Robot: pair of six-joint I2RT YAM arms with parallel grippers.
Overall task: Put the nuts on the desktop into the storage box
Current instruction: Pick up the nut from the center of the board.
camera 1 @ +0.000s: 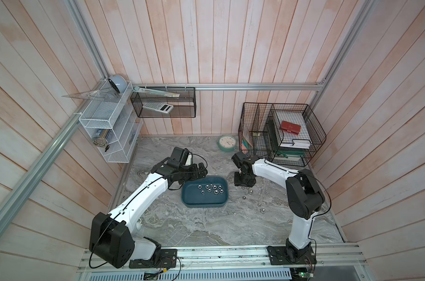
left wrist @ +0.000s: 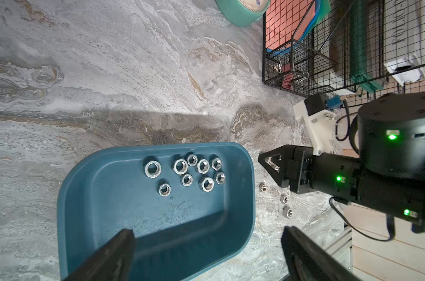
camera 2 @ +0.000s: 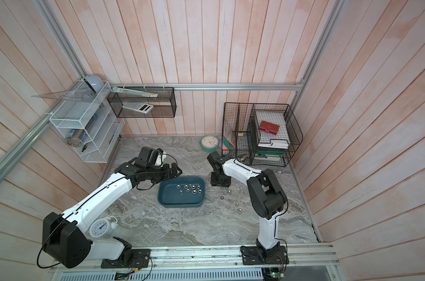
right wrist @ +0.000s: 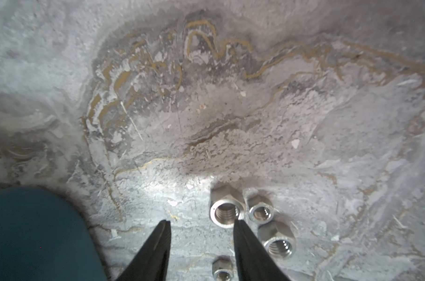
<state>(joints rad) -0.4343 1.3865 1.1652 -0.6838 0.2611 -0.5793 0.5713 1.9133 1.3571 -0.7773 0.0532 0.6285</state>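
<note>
Four shiny silver metal nuts (right wrist: 227, 211) lie on the grey marble-patterned desktop (right wrist: 231, 109) beside your right pincer (right wrist: 203, 223), jaws part-spread, grasping nothing; nine sit in the teal-blue plastic storage box (left wrist: 70, 194) ahead of your left pincer (left wrist: 207, 232), spread wide.

Office clutter in front of pinkish plank walls (camera 1: 231, 48).
A mint-green clock (camera 1: 227, 143) lay face up at the foot of the back wall, just beside a black wire organiser (camera 1: 253, 116) that held papers and, on top, a red wallet (camera 1: 291, 127). A black mesh basket (camera 1: 184, 107) hung on that wall with a calculator (camera 1: 158, 107) inside. A white wire shelf (camera 1: 97, 114) on the left wall carried a clear set square (camera 1: 89, 95). In a top view a white alarm clock (camera 2: 102, 226) stood near the front.
</note>
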